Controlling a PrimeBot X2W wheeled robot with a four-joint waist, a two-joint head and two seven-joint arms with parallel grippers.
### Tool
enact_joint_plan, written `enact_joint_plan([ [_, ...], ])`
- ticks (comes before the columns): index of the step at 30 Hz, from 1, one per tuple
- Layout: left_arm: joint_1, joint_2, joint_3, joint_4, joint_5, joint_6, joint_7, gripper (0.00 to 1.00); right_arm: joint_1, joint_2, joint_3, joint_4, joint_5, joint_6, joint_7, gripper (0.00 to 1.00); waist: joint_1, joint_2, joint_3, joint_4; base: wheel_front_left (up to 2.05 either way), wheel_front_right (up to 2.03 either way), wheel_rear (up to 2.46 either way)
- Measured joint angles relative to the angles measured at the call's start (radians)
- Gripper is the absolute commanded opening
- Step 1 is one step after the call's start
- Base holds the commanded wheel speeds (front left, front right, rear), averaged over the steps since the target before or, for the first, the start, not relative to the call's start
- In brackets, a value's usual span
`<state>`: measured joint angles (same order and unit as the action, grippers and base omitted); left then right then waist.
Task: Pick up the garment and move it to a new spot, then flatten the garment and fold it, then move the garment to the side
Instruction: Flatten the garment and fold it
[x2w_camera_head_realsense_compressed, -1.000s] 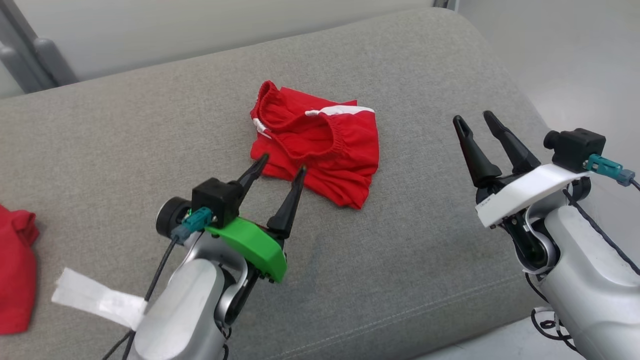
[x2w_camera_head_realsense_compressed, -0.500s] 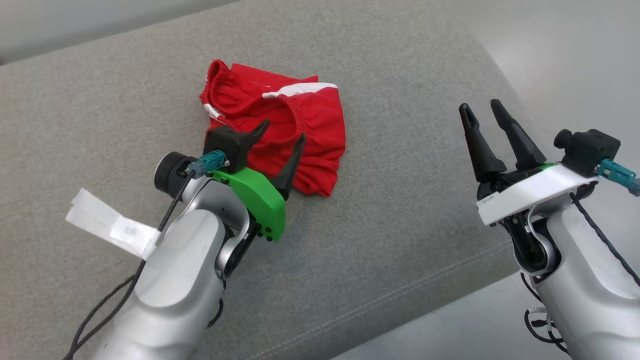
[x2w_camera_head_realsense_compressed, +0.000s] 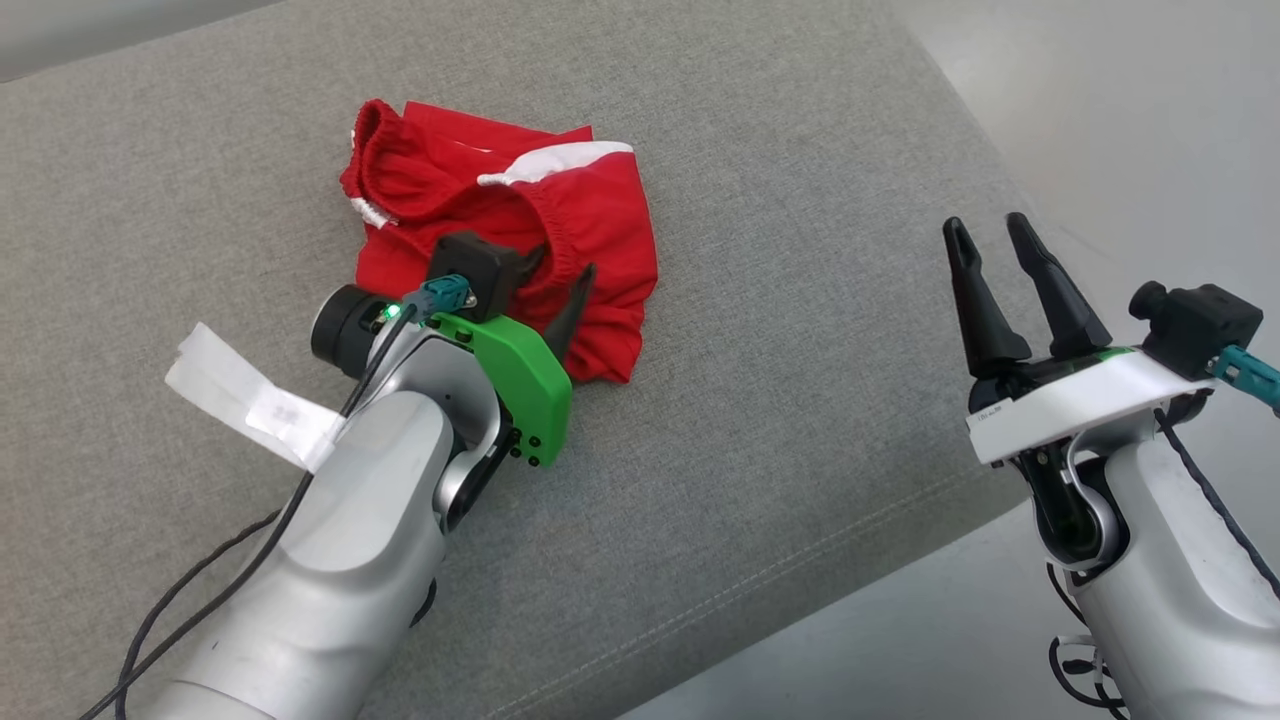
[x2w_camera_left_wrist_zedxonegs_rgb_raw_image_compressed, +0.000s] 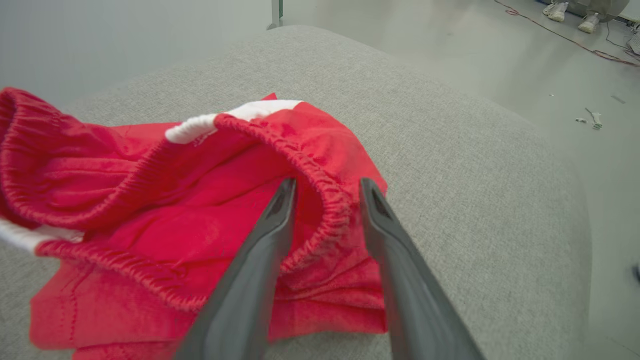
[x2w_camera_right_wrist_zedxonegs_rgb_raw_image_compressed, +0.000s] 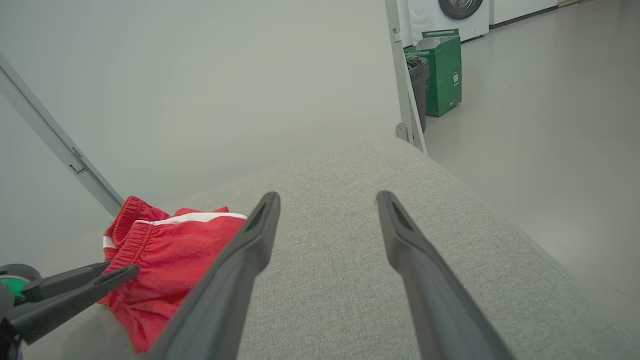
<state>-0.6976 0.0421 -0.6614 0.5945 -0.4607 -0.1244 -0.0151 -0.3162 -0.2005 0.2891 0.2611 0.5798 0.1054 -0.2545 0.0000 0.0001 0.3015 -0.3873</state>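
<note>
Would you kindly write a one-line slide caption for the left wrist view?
Left gripper straddling the waistband of red shorts on a grey cushion, jaws apart.

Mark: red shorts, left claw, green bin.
Crumpled red elastic-waist shorts (x2w_camera_head_realsense_compressed: 605, 235): head view, flat fabric beside the waistband.
Left claw, two dark fingers (x2w_camera_left_wrist_zedxonegs_rgb_raw_image_compressed: 327, 183): left wrist view, midway between fingertips.
Green box-shaped bin (x2w_camera_right_wrist_zedxonegs_rgb_raw_image_compressed: 442, 75): right wrist view, front face.

Soft, even light from above fills the scene, casting only faint shadows on the grey cushion and a pale sheen on the far floor, while the fingers look soft and stretched near the wide wrist lenses' bottom edge.
</note>
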Motion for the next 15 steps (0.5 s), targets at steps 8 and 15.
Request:
enact_joint_plan([
  [8,-0.035,0.0,-0.016,0.016,-0.024,0.0,-0.042,0.0,0.03,0.005,-0.03,-0.01,-0.031,0.008,0.0,1.0,0.0,0.0,-0.011,0.03,0.0,0.0,0.0],
  [15,-0.114,0.055,0.086,0.036,-0.041,0.0,-0.076,0.0,0.041,0.021,-0.026,-0.01,-0.045,0.009,0.0,1.0,0.0,0.0,-0.018,0.044,0.0,0.0,0.0],
])
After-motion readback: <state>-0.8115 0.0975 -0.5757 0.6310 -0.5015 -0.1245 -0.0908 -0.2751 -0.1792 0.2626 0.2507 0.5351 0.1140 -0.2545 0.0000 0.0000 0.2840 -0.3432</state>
